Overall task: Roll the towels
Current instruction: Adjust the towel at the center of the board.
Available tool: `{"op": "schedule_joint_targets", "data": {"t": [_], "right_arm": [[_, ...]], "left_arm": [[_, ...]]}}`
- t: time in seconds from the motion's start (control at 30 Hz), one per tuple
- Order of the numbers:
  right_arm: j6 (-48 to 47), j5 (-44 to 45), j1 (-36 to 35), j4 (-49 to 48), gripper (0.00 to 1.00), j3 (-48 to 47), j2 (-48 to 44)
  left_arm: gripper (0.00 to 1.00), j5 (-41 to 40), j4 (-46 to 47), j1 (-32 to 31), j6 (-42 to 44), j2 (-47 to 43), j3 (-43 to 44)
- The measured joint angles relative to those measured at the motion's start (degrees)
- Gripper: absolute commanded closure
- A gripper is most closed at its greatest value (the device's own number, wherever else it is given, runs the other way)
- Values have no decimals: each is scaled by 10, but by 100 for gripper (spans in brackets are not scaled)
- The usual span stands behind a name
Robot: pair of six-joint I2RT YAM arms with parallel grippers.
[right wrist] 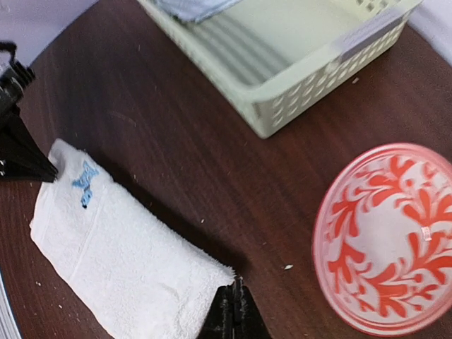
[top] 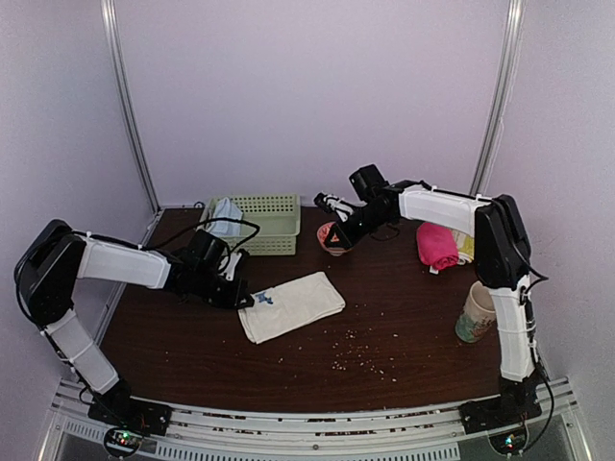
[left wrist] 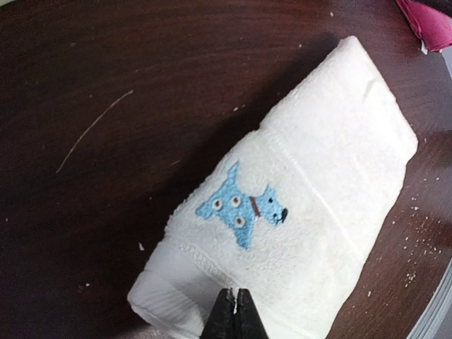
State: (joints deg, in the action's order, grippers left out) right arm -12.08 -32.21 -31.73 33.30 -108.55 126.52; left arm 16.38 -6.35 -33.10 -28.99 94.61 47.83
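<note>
The off-white towel (top: 291,305) lay folded into a thick oblong on the dark wood-grain table (top: 413,307). Its nap was looped terry, with a blue embroidered dog (left wrist: 244,208) near one end. The left gripper (left wrist: 234,311) had its jaws pressed together, tips on that end's ribbed hem; whether they caught cloth could not be told. The right gripper (right wrist: 234,307), jaws likewise closed tight, hung above the table, clear of the towel. The pale blue towel (top: 226,216) sat crumpled in a green lattice basket (top: 274,243), near a round red-patterned bowl (right wrist: 388,240).
</note>
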Motion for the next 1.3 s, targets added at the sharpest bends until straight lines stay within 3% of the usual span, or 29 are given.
{"op": "schedule_joint_targets", "data": {"t": [0.3,0.5,0.63,0.8,0.97,1.1,1.3], "right_arm": [[-26,30,-48,56,100,0,73],[-37,55,-54,31,100,68,47],[-46,58,-75,19,100,168,-17],[-64,5,-158,57,99,262,-83],[-97,-82,-227,127,91,255,-90],[-121,-119,-195,155,86,235,-100],[-151,-141,-118,176,85,236,-154]], "left_arm": [[100,-43,8,0,-3,13,-24],[100,-76,9,0,3,23,-14],[100,-90,9,2,12,49,18],[100,-102,-11,5,32,87,85],[99,-85,-15,9,49,89,133],[99,-61,-11,9,55,64,130],[100,-18,-14,3,55,5,85]]}}
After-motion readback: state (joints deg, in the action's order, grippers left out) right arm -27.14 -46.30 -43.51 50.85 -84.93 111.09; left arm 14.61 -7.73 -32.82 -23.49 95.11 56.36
